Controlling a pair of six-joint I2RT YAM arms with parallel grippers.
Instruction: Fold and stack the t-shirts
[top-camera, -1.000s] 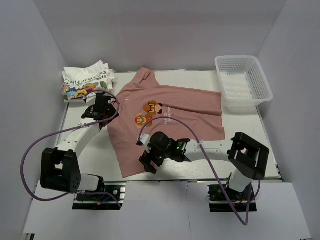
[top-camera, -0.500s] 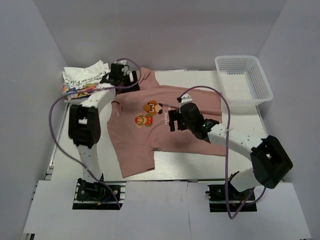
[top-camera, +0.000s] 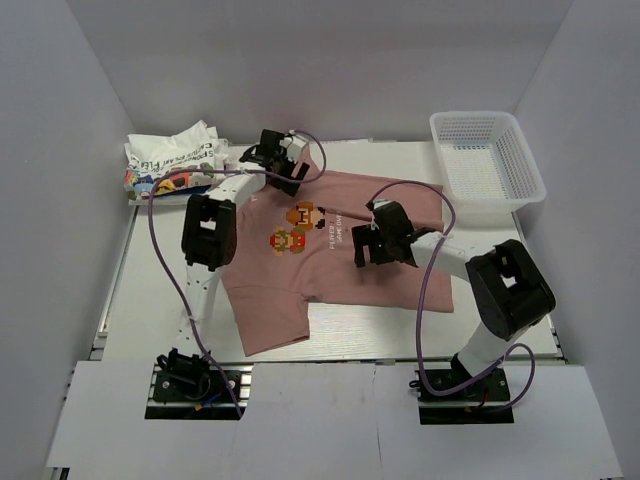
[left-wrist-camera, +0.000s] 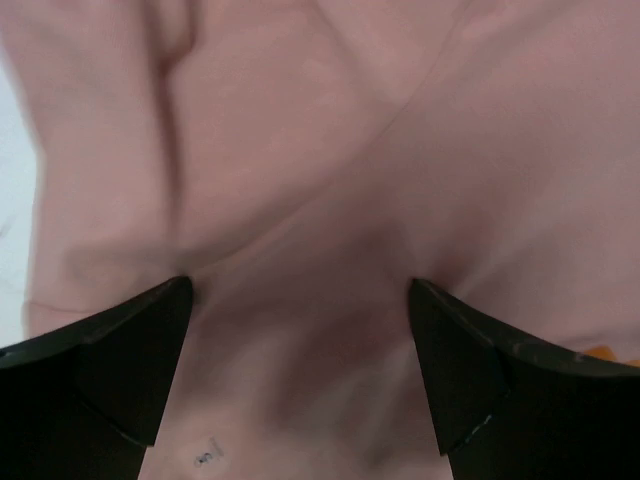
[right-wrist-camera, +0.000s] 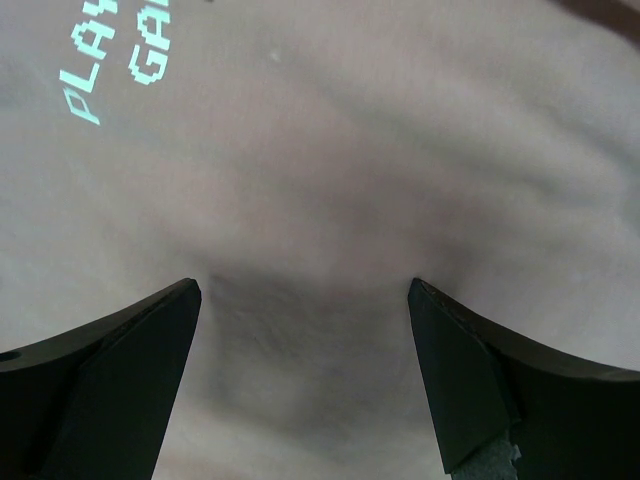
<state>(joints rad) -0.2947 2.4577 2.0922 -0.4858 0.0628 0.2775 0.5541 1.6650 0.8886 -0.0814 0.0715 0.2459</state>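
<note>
Seen from the top camera, two t-shirts are in view, one pink and one white. The dusty-pink cloth t-shirt with a pixel-game chest print (top-camera: 300, 280) lies spread on the white table (top-camera: 160, 290), under both sets of fingers. Its neck end points left, with one sleeve toward the far edge, beneath the left gripper (top-camera: 280, 160), the other sleeve toward the near edge, and the broad body reaching right. The right gripper (top-camera: 365, 245) hangs over that right part, just right of the print. The white cloth t-shirt with a colourful cartoon print (top-camera: 170, 160) sits bunched up, off to the left of the left fingers. One white plastic mesh basket (top-camera: 490, 160) stands well to the right of the right fingers.

From the left wrist, both dark fingers stand wide apart with their tips at the pink cloth, and a curved seam passes between them; nothing is gripped.

From the right wrist, the fingers are likewise spread wide over gently rippled pink fabric. Pale blocky lettering (right-wrist-camera: 110, 60) lies beyond the left-hand finger.
</note>
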